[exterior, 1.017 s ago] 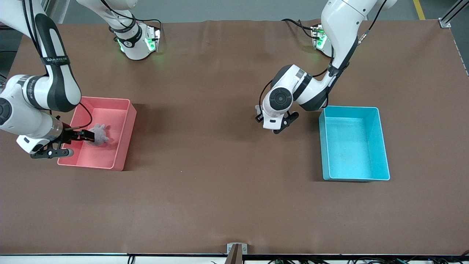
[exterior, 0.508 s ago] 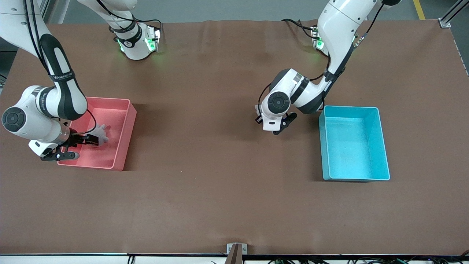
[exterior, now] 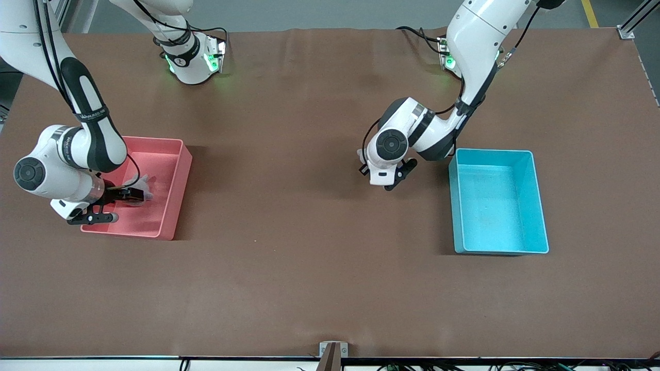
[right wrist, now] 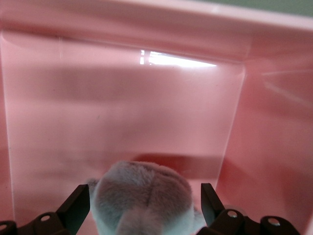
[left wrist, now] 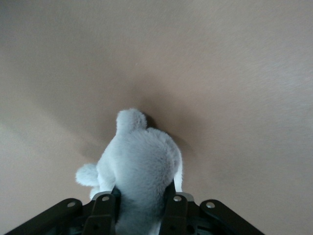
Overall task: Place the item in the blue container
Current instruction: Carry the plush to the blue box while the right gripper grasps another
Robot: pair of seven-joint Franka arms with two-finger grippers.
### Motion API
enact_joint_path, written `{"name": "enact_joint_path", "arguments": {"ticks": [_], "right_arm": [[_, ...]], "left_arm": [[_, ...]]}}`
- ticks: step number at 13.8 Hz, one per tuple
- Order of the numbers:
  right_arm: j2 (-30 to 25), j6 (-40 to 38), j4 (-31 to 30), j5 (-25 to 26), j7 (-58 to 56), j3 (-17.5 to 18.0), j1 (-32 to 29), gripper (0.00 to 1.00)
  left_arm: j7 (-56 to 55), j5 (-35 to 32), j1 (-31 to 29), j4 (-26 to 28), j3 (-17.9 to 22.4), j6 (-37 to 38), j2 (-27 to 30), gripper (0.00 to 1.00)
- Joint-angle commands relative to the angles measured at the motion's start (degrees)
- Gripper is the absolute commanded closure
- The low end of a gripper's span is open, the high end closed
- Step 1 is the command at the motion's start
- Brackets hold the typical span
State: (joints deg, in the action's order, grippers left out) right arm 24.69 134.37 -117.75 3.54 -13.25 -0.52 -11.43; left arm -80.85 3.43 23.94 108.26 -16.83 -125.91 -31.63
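The left gripper [left wrist: 141, 199] is closed tight on a grey plush toy [left wrist: 142, 161] on the table [left wrist: 234, 73]. The right gripper [right wrist: 144, 195] gapes wide around another plush [right wrist: 139, 178] in the pink bin [right wrist: 122, 98].

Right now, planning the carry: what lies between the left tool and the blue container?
Only bare brown table, seen in the front view, between the left tool and the blue container.

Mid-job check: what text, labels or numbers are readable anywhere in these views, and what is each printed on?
No text reads clearly.
White lettering on the black band around the right arm: too small to read.
Round mark on the right arm's base: too small to read.
Blue container, pink bin, grey plush toy: no text visible.
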Motion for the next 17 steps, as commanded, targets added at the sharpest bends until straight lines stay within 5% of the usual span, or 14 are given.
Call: {"name": "enact_joint_path", "arguments": {"ticks": [1, 3, 7, 10, 14, 15, 17], "right_arm": [[-0.1, 0.1, -0.8, 0.1, -0.5, 1.2, -1.3, 0.00], [-0.1, -0.2, -0.8, 0.1, -0.6, 1.2, -1.3, 0.02], [-0.1, -2.1, -1.1, 0.1, -0.6, 1.4, -1.1, 0.49], [-0.2, -2.6, -1.1, 0.1, -0.6, 1.6, -0.8, 0.78], [-1.0, -4.6, -0.7, 0.1, -0.7, 2.1, -0.3, 0.88], [-1.4, -5.7, -0.2, 0.1, -0.7, 2.1, -0.3, 0.88], [-4.2, -8.5, 0.6, 0.1, -0.7, 2.2, -0.1, 0.88]], "left_arm": [[0.0, -1.4, -2.9, -3.0, 0.3, 0.9, 3.2, 1.00], [4.4, -1.4, -4.8, -6.9, 0.7, 5.2, 4.6, 1.00], [12.2, -5.1, -12.2, -18.2, 0.7, 16.8, 5.3, 1.00], [31.7, -6.5, -22.9, -18.4, 0.7, 21.5, 6.8, 1.00], [49.7, -10.4, -34.6, -16.9, 0.6, 23.0, 5.4, 0.98], [50.2, -10.4, -36.8, -16.9, 0.6, 23.0, 4.4, 0.90], [50.2, -10.2, -38.4, -16.3, 0.6, 22.9, 3.1, 0.53]]}}
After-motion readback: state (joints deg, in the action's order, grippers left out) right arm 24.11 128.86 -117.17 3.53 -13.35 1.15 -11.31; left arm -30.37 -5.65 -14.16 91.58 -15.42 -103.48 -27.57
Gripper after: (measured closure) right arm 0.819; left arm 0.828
